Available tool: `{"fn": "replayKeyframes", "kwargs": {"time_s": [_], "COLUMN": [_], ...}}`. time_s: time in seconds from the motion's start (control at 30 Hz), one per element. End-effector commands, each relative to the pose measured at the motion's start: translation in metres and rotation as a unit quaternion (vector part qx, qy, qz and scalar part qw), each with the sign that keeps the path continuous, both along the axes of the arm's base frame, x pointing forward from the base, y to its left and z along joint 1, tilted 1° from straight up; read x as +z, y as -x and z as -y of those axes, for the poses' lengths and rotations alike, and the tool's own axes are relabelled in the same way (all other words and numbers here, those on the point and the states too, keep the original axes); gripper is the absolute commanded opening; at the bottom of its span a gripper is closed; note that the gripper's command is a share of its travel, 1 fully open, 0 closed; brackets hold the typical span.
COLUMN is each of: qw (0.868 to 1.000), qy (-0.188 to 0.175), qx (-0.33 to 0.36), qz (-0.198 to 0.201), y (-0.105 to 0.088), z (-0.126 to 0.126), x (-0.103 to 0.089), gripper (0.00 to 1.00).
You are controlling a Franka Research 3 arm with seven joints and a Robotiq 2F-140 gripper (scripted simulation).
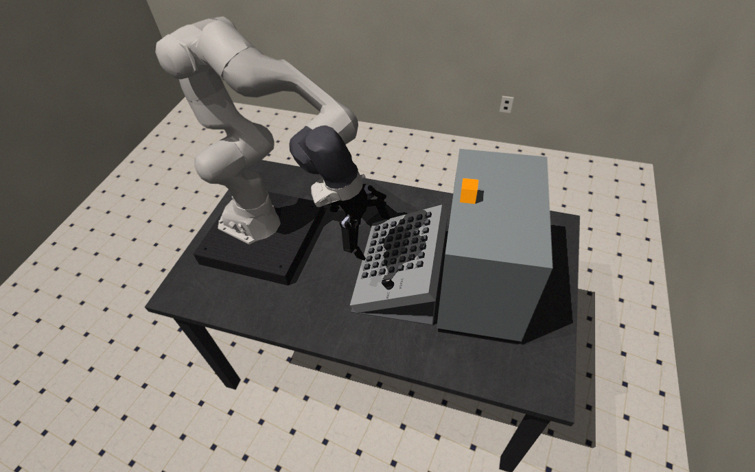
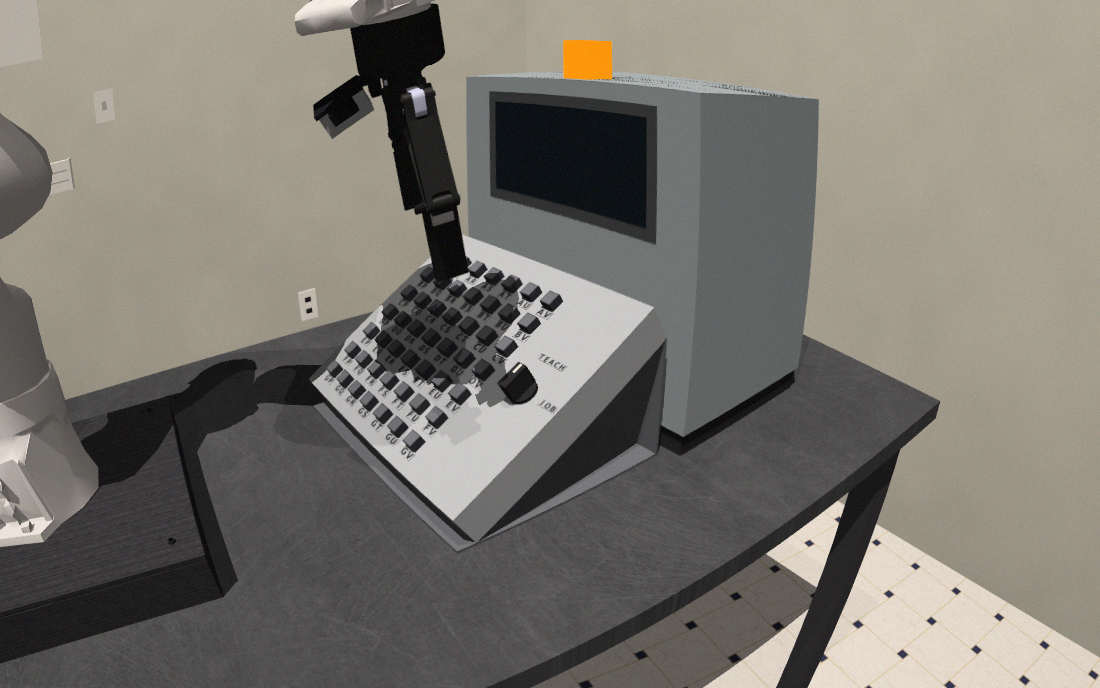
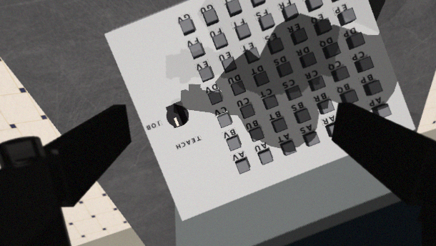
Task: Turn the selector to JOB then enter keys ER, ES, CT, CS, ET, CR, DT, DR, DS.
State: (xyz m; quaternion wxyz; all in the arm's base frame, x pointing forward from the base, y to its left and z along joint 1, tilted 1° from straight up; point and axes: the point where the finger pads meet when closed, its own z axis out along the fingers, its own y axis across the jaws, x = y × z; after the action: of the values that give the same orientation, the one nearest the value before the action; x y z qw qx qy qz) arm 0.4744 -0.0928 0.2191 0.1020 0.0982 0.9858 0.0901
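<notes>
arm base block [image 2: 105,519] at lower left edge of the exterior view, free dark table [image 2: 340,584] between it and the sloped keypad console [image 2: 519,454] at centre. gripper [image 3: 229,118] spread wide and empty, both fingers in the air, clear of the console's keys; selector knob [image 2: 516,382] sits right of the keys between teach and job labels. grey monitor box [image 2: 730,243] touches the console's back at right with an orange cube [image 2: 587,60] on top; tiled floor [image 2: 892,616] lower right.

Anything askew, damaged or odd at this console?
Nothing damaged. The open black tool is tilted, with both fingers in the air, clear of the sloped grey keypad. No key is lit.
</notes>
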Motion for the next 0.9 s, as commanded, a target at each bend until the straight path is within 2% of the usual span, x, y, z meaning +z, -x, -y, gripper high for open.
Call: {"fn": "replayKeyframes", "kwargs": {"time_s": [0.0, 0.5, 0.57, 0.87], "qw": [0.998, 0.976, 0.976, 0.951], "qy": [-0.01, -0.058, -0.058, -0.088], "qx": [-0.066, -0.207, -0.207, -0.294], "qz": [0.003, 0.019, 0.019, 0.029], "y": [-0.004, 0.005, 0.005, 0.011], "z": [-0.001, -0.029, -0.029, -0.045], "x": [0.002, -0.009, -0.009, -0.016], "gripper": [1.0, 1.0, 1.0, 1.0]}}
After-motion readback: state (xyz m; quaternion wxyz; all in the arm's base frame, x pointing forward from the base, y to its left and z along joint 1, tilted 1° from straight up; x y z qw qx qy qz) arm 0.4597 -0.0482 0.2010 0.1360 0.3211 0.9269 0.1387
